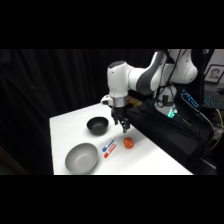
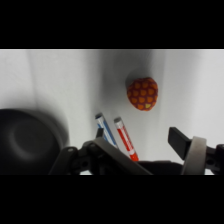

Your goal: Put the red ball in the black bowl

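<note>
The red ball (image 1: 128, 143) (image 2: 142, 93) is small and red-orange with a dotted pattern, and it rests on the white table (image 1: 150, 162). The black bowl (image 1: 98, 125) (image 2: 27, 142) stands to the ball's left in the side view, with nothing in it. My gripper (image 1: 123, 128) (image 2: 141, 141) hangs just above the table between bowl and ball, a little behind the ball. It is open, with nothing between its fingers. In the wrist view the ball lies ahead of the fingertips and the bowl sits at the lower left.
A larger light grey bowl (image 1: 81, 158) stands near the table's front left corner. A blue-capped marker (image 1: 107, 146) (image 2: 106, 131) and a red-capped marker (image 1: 110, 151) (image 2: 125, 140) lie side by side between the grey bowl and the ball. Dark cloth borders the table's right edge.
</note>
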{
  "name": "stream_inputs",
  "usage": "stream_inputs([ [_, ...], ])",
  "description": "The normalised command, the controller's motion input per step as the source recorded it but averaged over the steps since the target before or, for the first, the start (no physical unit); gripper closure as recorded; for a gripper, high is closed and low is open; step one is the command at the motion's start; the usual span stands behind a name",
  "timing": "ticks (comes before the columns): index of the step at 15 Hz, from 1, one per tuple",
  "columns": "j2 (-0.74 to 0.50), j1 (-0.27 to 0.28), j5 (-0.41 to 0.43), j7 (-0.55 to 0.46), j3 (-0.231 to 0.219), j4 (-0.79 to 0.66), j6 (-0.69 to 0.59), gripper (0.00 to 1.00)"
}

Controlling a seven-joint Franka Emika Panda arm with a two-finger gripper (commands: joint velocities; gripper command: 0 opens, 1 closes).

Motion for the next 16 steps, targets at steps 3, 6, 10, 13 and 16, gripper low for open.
stream_inputs([
  [3, -0.03, 0.082, -0.051, 0.21, 0.065, -0.18, 0.29, 0.0],
  [6, 0.09, 0.065, -0.085, 0.19, 0.04, -0.12, 0.32, 0.0],
  [10, 0.21, 0.071, -0.14, 0.17, 0.015, -0.05, 0.37, 0.0],
  [13, 0.25, 0.087, -0.159, 0.19, -0.041, 0.01, 0.34, 0.0],
  [16, 0.19, 0.135, -0.194, 0.22, -0.121, 0.02, 0.29, 0.0],
])
